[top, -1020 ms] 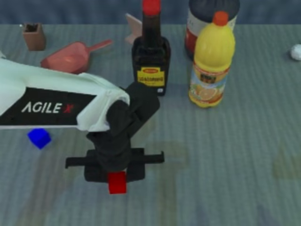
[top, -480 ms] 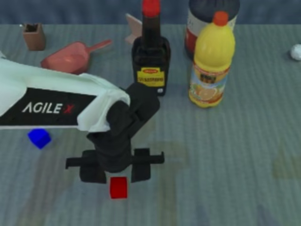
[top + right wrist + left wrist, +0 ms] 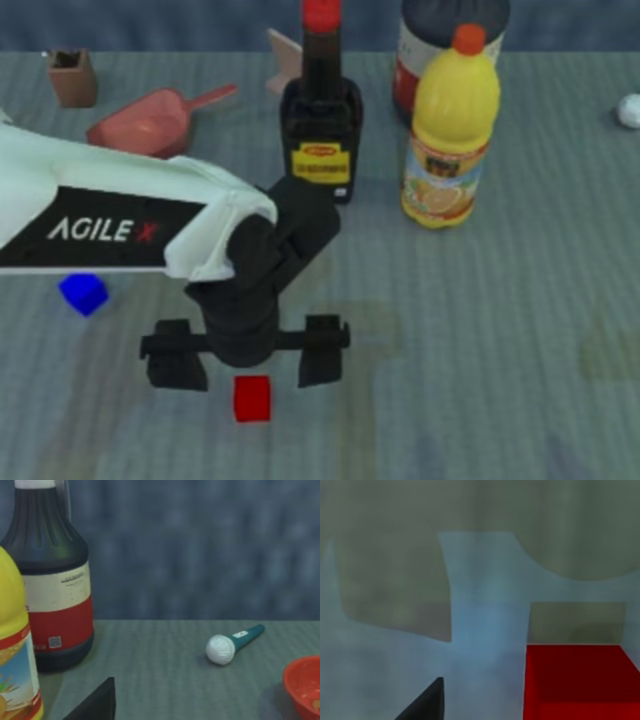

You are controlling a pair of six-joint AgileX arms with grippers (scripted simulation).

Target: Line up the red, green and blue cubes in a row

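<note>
Left tool (image 3: 246, 355) spread wide above red cube (image 3: 252, 398), touching nothing

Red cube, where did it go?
In the top view the red cube sits on the table near the front edge, left of the middle, just below the left gripper, which is open, and right of the blue cube.

The small red cube (image 3: 252, 398) has a smooth, slightly glossy plastic look, and so does the small blue cube (image 3: 83, 293) left of it. The grey-green table (image 3: 500, 350) under them looks matt, with a faint streaky grain like wood. Behind the red cube, the dark sauce bottle (image 3: 320, 130) looks shiny like glass, with a paper label. The yellow juice bottle (image 3: 450, 130) looks like glossy plastic.
</note>
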